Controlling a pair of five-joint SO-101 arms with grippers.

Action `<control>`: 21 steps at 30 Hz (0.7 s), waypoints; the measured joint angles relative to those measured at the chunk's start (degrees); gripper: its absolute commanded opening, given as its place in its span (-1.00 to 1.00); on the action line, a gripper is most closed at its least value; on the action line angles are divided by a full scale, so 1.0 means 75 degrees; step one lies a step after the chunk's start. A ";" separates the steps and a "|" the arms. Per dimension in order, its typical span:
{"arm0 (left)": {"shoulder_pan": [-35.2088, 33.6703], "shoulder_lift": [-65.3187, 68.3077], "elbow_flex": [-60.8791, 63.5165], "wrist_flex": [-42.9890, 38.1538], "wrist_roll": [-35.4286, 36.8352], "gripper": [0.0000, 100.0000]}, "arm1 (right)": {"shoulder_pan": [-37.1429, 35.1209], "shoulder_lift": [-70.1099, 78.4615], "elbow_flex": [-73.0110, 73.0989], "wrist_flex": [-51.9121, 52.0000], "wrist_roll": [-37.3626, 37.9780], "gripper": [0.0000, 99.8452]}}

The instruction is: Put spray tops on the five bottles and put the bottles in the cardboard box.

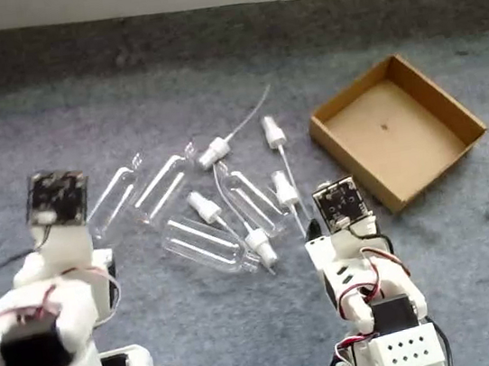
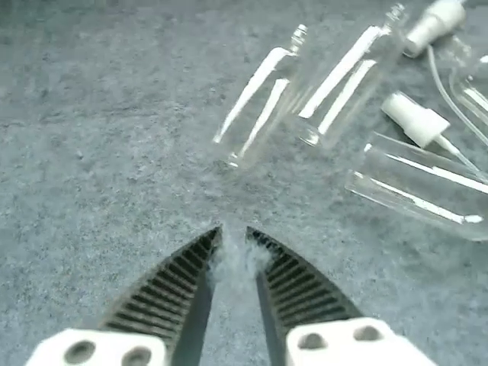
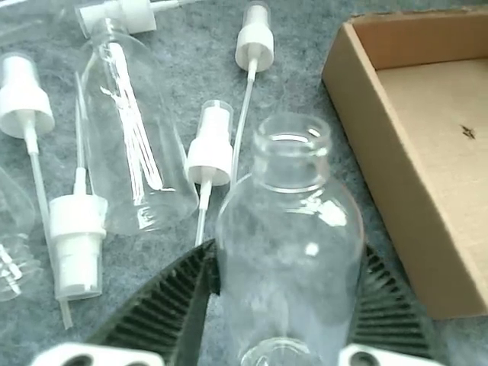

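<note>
**Right gripper** (image 3: 284, 255): jaws clamped on a clear bottle (image 3: 290, 198), one to each flank. The bottle's long axis ran along the jaws, with its open neck pointing away from the wrist and no top fitted.

**Spray top, nearest** (image 3: 210, 149): lay on the grey mat (image 1: 52, 110) just beside the held bottle's neck, on the side away from the box. Its dip tube trailed back towards the gripper. By my reckoning the right arm was the nearer to it, though that gripper was occupied, so the fitting would likely fall to the left arm.

**Other spray tops**: four, loose among the bottles, e.g. (image 1: 272, 129).

**Lying bottles**: four, on their sides, all uncapped, e.g. (image 1: 203, 241).

**Left gripper** (image 2: 234, 232): jaws narrowly apart with nothing between them. Two of the lying bottles, e.g. (image 2: 259, 103), lay ahead of the tips, their necks pointing away.

**Cardboard box** (image 1: 350, 91): held nothing. It stood near the held bottle, on the side opposite the tops.
</note>
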 measured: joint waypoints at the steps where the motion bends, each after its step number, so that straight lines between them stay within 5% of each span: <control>1: 0.0258 0.0457 -0.0281 0.0141 0.0000 -0.98 | 0.0000 0.0000 0.0000 -0.0035 0.0000 -0.55; 7: 0.1512 0.2977 -0.1418 0.0352 0.0410 -0.93 | 0.0000 0.0000 0.0012 -0.0059 0.0000 -0.55; 14: 0.2778 0.5708 -0.3106 0.0352 0.2356 -0.54 | 0.0000 0.0000 0.0012 -0.0059 0.0000 -0.55; 21: 0.3200 0.8416 -0.4923 0.0352 0.4571 -0.50 | 0.0000 0.0000 0.0012 -0.0059 0.0000 -0.55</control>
